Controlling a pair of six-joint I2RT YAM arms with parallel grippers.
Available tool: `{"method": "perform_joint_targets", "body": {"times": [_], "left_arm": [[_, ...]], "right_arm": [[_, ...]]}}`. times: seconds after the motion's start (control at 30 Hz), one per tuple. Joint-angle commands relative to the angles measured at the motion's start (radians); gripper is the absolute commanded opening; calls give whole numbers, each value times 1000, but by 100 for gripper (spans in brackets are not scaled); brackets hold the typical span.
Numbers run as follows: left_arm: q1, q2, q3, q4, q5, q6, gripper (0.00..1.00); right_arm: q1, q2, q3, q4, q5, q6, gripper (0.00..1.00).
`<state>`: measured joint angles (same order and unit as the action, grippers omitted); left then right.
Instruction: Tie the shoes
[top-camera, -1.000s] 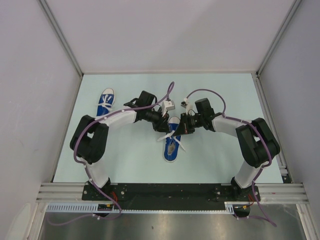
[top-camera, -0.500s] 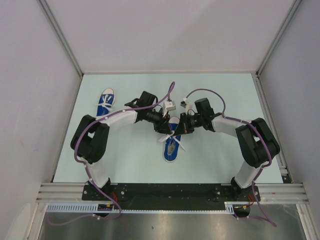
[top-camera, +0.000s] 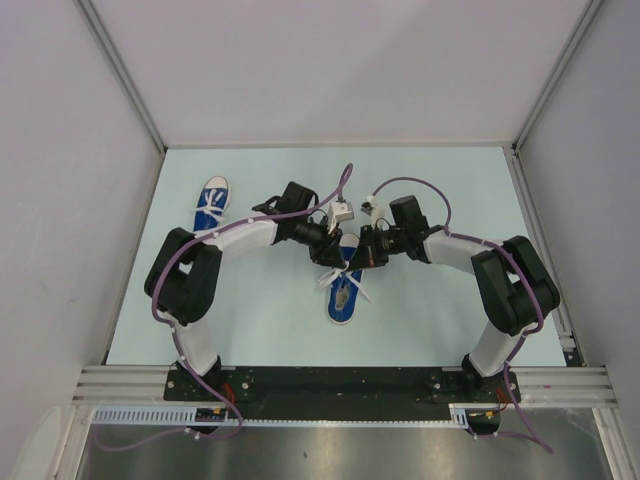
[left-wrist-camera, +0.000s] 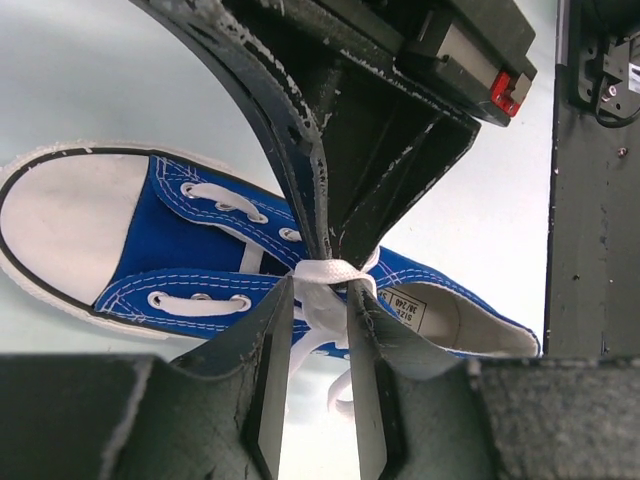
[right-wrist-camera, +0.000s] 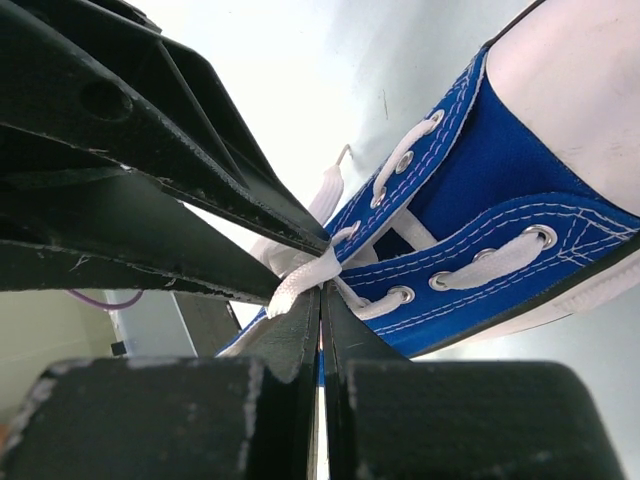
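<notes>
**Right end effector clenched on the middle shoe's lace, left one slightly open around it**

Top external: the middle shoe (top-camera: 340, 306) lies mid-counter (top-camera: 260, 320), toe far, heel near. The left end effector (top-camera: 333, 257) and the right end effector (top-camera: 358, 260) meet tip to tip over its laced section, left one from the left, right one from the right. Loose white lace ends splay out on both sides of the shoe. The second shoe (top-camera: 212, 207) sits far-left on the counter, toe far, well apart from both end effectors.

Left wrist: the left end effector (left-wrist-camera: 321, 290) is slightly open around a bunched loop of lace (left-wrist-camera: 325, 272), just above the eyelets. The right one's tips touch the same bunch from the opposite side.

Right wrist: the right end effector (right-wrist-camera: 320, 293) is pinched nearly flat, with a lace strand caught at its tips. The left one's fingers converge on the same spot.
</notes>
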<state>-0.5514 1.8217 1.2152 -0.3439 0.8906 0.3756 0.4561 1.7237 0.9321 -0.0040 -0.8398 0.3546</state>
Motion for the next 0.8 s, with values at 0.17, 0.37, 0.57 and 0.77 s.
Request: {"method": "perform_joint_targets", "body": {"times": [0.17, 0.37, 0.57, 0.77], "left_arm": [[-5, -15, 35, 8, -9, 28, 16], [-1, -33, 40, 36, -2, 26, 0], [-4, -48, 61, 45, 2, 29, 0], [-2, -64, 40, 101, 7, 11, 0]], "right_arm": [[-16, -29, 33, -22, -41, -25, 0], [-17, -33, 33, -44, -38, -46, 0], [-17, -30, 33, -34, -38, -43, 0], [-16, -30, 33, -39, -41, -48, 0]]}}
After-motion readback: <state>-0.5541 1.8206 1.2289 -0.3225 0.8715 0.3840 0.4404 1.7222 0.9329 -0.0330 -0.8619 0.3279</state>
